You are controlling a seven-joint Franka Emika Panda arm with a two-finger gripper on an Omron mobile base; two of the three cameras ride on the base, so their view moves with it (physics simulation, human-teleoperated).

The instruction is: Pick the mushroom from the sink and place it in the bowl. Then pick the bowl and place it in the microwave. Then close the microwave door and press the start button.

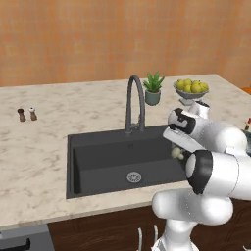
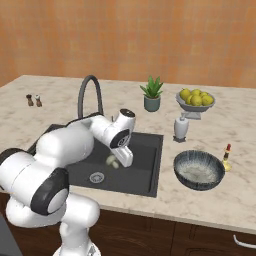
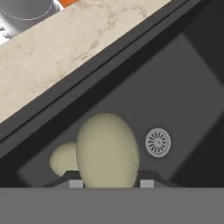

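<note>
My gripper (image 3: 108,182) is shut on the cream-white mushroom (image 3: 108,151), cap between the two fingertips and stem poking out to one side. In the base views the mushroom (image 2: 112,161) (image 1: 176,153) hangs under the white hand, above the floor of the black sink (image 2: 147,167) (image 1: 98,162) and clear of the steel drain (image 3: 158,142). The dark grey bowl (image 2: 198,170) stands on the counter right of the sink, apart from the hand. The microwave and its door are out of view.
The dark gooseneck faucet (image 1: 135,100) rises behind the sink. Behind it stand a potted plant (image 2: 152,95), a grey pedestal bowl of yellow fruit (image 2: 196,100) and a white soap dispenser. A small bottle (image 2: 227,157) stands beside the bowl. Two small shakers (image 1: 27,114) sit far left.
</note>
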